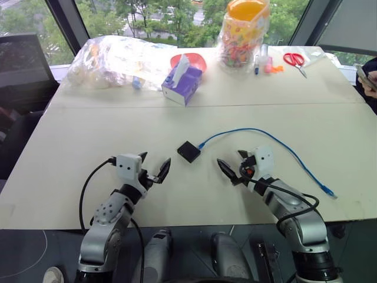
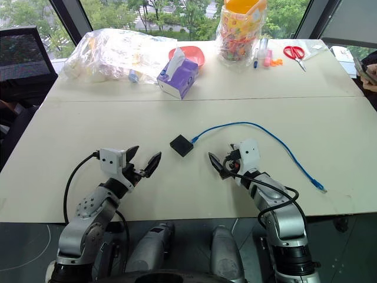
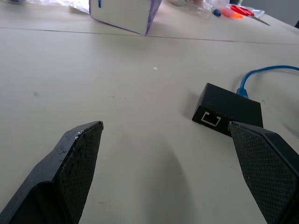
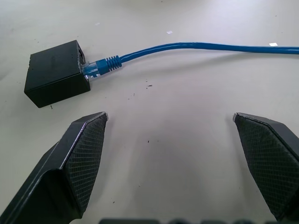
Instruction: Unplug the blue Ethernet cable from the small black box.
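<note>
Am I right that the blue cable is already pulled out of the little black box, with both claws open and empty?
Not quite: the blue Ethernet cable is still plugged into the small black box, as the right wrist view shows. The left gripper and right gripper are indeed open and empty.

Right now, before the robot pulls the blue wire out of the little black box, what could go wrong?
1. The small black box lies loose on the table. With both the left gripper and right gripper open and off it, a tug might just drag it along.
2. The blue Ethernet cable is thin; pinching the cord rather than the plug could slip or strain it.
</note>
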Robot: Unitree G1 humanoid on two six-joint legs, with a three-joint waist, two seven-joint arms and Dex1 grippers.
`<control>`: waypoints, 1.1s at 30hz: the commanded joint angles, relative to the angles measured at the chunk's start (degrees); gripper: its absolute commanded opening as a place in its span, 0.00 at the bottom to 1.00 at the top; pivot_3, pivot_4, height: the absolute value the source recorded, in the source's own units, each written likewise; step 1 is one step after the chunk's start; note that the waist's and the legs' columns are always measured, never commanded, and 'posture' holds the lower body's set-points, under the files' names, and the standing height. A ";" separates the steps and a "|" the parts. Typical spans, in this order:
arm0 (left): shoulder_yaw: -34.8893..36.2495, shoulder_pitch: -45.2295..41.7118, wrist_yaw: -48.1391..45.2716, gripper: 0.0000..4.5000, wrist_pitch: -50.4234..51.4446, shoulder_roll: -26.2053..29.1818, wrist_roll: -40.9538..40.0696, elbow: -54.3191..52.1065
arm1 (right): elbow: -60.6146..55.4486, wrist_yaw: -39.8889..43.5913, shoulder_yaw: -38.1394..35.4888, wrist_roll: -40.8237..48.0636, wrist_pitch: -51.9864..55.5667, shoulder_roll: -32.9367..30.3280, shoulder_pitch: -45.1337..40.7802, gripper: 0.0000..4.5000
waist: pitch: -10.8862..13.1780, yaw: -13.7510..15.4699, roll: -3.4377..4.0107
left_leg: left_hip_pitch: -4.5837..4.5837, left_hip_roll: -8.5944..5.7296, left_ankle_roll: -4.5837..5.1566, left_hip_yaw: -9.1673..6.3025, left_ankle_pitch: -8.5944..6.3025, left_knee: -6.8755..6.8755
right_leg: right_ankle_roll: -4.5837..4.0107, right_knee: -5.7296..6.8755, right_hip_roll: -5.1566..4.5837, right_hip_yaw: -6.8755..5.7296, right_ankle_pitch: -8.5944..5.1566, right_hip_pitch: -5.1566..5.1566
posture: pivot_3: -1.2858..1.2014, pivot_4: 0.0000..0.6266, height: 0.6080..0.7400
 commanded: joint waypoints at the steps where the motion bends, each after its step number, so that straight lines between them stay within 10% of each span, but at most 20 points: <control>1: 0.13 -0.11 0.16 0.99 0.02 0.05 -0.25 -1.49 | -1.88 0.33 -0.96 0.97 -0.17 -0.52 -0.20 1.00 | 0.00 0.00 0.00 | 0.00 0.00 0.00 0.00 0.00 0.00 | 0.00 0.00 0.00 0.00 0.00 0.00 | 0.52 0.24 0.91; 18: 1.71 -0.92 -3.14 0.99 2.87 2.89 -5.09 -2.53 | -4.27 8.60 1.00 4.64 2.32 -6.45 -4.97 1.00 | 0.00 -0.08 0.00 | 0.01 0.00 0.01 0.00 0.00 0.03 | 0.00 0.03 0.00 0.00 0.00 0.01 | 0.52 0.24 0.91; 33: 12.72 -10.35 -20.54 0.99 17.56 24.73 -21.85 0.56 | 14.80 37.08 17.40 -0.54 2.46 -23.47 -38.26 1.00 | 0.02 -0.07 0.00 | 0.03 0.00 0.01 0.00 0.01 0.06 | -0.02 0.06 0.00 -0.04 0.00 0.01 | 0.52 0.24 0.91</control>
